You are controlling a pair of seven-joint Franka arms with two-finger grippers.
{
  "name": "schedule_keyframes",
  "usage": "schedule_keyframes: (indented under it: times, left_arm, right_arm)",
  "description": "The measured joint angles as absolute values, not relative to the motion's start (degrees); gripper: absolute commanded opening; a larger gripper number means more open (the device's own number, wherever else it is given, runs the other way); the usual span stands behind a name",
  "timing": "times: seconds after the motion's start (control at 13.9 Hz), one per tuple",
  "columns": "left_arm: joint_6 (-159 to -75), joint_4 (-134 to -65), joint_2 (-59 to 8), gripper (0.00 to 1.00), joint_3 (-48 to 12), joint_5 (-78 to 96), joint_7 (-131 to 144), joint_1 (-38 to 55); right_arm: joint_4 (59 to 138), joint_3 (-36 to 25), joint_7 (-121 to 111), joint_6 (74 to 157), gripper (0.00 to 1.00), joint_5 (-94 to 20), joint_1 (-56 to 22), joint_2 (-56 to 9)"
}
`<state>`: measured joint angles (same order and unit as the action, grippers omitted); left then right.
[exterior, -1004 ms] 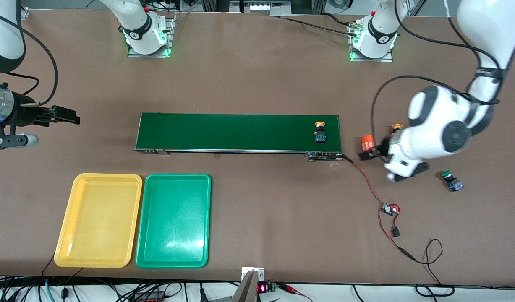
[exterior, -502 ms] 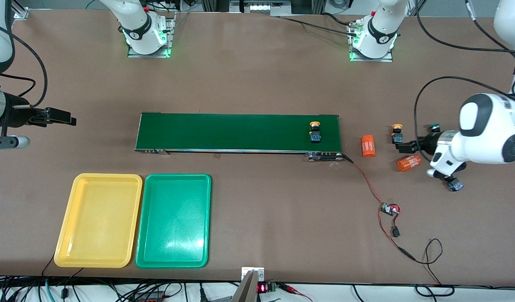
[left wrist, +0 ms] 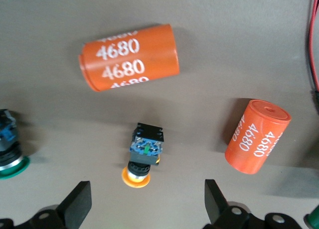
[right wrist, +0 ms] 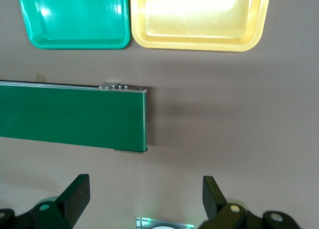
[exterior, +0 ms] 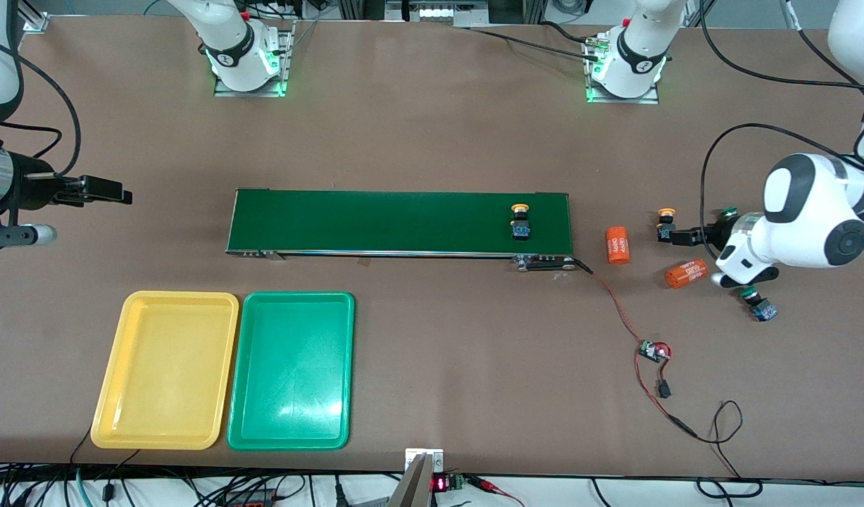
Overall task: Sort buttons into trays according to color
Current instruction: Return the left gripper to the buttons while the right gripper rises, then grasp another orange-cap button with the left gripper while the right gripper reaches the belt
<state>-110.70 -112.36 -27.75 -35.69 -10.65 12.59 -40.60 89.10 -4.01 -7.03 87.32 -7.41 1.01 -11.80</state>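
one button shifted, trays bare

my left gripper [exterior: 674,236] hangs low over the table [exterior: 432,141] near the left arm's end, jaws spread wide with nothing between them. in my left wrist view the fingertips [left wrist: 79,201] straddle a yellow-capped button [left wrist: 143,153] that lies on its side, cap toward me, untouched. earlier this gripper sat farther from that end; it has moved out toward it.

one orange cylinder [exterior: 617,244] stands between that button and the belt's end; a second orange cylinder [exterior: 687,273] lies nearer the front edge. a green-capped button [exterior: 726,213] peeks out beside my left wrist, and another green-capped button [exterior: 758,304] lies nearer the front edge.

on the conveyor belt [exterior: 375,222] the other yellow-capped button [exterior: 520,220] has ridden a short way along from the left arm's end since the earlier frame.

my right gripper [exterior: 115,191] waits over bare table near the right arm's end, jaws wide apart and holding nothing; it has barely shifted.

the yellow tray [exterior: 108,394] and green tray [exterior: 340,394] sit side by side near the front edge, the yellow one closer to the corner at the right arm's end.
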Motion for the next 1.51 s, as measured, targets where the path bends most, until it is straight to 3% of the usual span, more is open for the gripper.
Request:
schedule_keyframes:
  times: [0.29,0.5,0.86,1.43,1.51]
  left_arm:
    - [-114.7,-115.0,-27.8,1.00,-35.6,-11.0,11.4,-40.6]
    - [-115.3,-115.3,-28.5,1.00,-35.3,-11.3,10.6,-41.3]
    - [-116.5,-115.7,-31.0,1.00,-35.2,-13.5,10.4,-42.2]
    - [-116.7,-117.2,-32.2,1.00,-35.2,-13.8,10.3,-42.2]
    - [-116.7,-117.3,-32.4,0.95,-35.2,-14.0,10.3,-42.2]
  right_arm:
    - [90.8,-3.7,-6.9,89.6,1.00,-7.4,-0.9,-10.7]
    - [99.6,-2.8,-5.6,97.1,1.00,-7.4,-2.6,-5.0]
    - [113.3,4.7,3.4,105.5,1.00,-4.0,-3.2,2.7]
    - [123.4,17.5,17.2,116.5,1.00,-3.5,-3.7,4.1]
    - [123.6,17.8,17.8,116.6,1.00,-3.5,-4.3,3.9]
